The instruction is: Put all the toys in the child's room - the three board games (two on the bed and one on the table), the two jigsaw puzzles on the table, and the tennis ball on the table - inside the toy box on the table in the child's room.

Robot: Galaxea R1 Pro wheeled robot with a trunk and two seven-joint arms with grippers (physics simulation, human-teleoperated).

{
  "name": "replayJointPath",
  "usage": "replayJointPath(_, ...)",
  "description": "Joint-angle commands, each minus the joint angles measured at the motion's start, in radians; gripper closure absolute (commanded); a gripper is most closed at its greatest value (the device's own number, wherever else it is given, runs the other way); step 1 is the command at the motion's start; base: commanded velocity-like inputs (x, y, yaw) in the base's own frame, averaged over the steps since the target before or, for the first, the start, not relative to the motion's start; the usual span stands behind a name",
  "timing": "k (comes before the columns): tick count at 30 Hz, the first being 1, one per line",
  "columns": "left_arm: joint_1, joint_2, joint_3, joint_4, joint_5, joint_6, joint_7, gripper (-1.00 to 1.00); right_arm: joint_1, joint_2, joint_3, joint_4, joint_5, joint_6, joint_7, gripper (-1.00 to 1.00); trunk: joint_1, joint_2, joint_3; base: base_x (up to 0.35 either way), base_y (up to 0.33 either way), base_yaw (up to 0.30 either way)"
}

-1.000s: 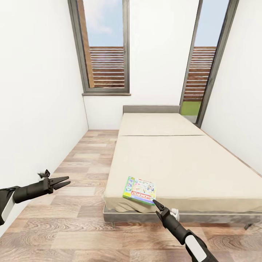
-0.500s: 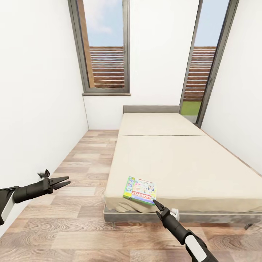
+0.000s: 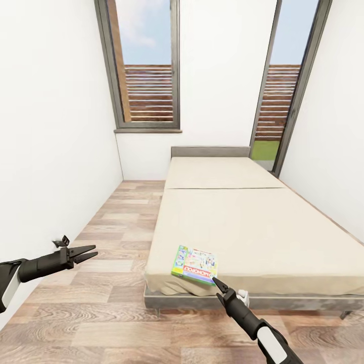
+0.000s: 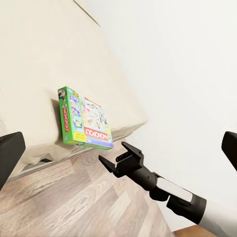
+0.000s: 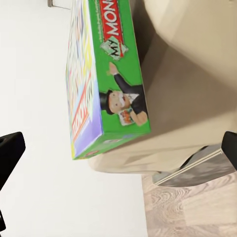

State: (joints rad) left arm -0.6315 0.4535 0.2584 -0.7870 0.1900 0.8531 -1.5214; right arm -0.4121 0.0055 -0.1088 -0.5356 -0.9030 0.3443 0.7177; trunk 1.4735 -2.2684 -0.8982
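Observation:
One board game [image 3: 195, 265], a green and pale box with a red band, lies flat at the near left corner of the bed [image 3: 253, 222]. My right gripper [image 3: 215, 279] hovers just in front of the box's near edge, open, with nothing between its fingers [image 5: 10, 150]. The right wrist view looks at the box's green side [image 5: 118, 94] from close by. My left gripper [image 3: 94, 251] is open over the floor, left of the bed. Its wrist view takes in the box [image 4: 84, 121] and the right gripper [image 4: 114, 159]. The table, toy box, jigsaw puzzles and tennis ball are out of view.
A white wall [image 3: 50, 151] runs close along my left arm. Wooden floor [image 3: 121, 222] fills the aisle between wall and bed. A window [image 3: 146, 65] and a tall glass door [image 3: 283, 86] stand behind the grey headboard [image 3: 210, 151].

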Motion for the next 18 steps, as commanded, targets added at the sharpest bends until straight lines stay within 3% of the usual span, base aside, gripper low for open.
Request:
replayJointPath(1, 0.000, 0.000, 0.000, 0.000, 0.000, 0.011, -0.003, -1.00, -0.001, 0.001, -0.003, 0.000, -0.007, 0.009, 0.002, -1.00, 0.000, 0.000, -0.001, 0.072, 0.017, 0.000)
replayJointPath(10, 0.000, 0.000, 0.000, 0.000, 0.000, 0.011, -0.004, -1.00, -0.001, 0.001, -0.003, 0.000, -0.007, 0.008, 0.002, -1.00, 0.000, 0.000, -0.001, 0.165, 0.085, 0.000)
replayJointPath(18, 0.000, 0.000, 0.000, 0.000, 0.000, 0.009, -0.005, -1.00, -0.001, 0.001, -0.003, 0.000, -0.007, 0.008, 0.002, -1.00, 0.000, 0.000, -0.001, 0.042, 0.020, 0.000)
